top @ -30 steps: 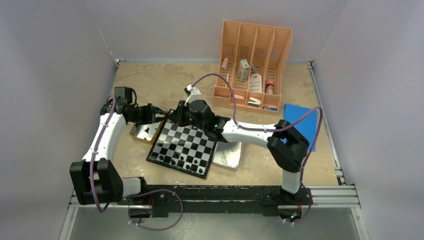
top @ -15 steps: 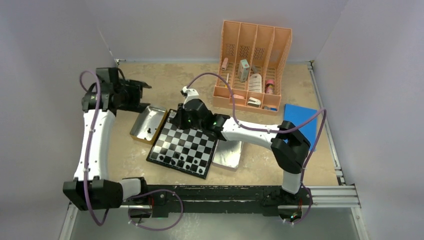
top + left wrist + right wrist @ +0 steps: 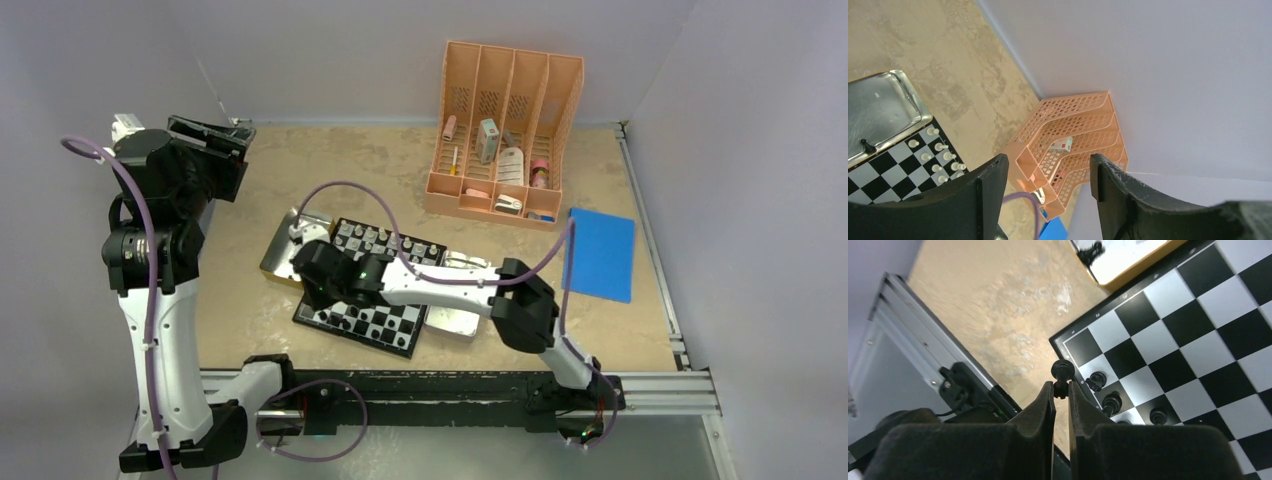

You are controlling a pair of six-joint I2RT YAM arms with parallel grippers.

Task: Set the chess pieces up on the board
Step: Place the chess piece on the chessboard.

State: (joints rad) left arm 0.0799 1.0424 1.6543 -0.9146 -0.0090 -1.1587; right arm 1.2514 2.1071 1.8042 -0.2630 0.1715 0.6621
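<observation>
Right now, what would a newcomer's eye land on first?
The jaws of the right arm pinch a black chess piece at the left edge of the checkered board, mid-table. The left arm towers at the left, jaws open and empty. A peach file organizer stands at the back.

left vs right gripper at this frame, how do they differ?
Jaws: the left gripper stands wide open with nothing between its fingers, while the right gripper is shut on a black chess piece.
Place: the left gripper is held high at the far left, away from the board; the right gripper is low at the board's left edge.
Shared: both have black fingers.
</observation>
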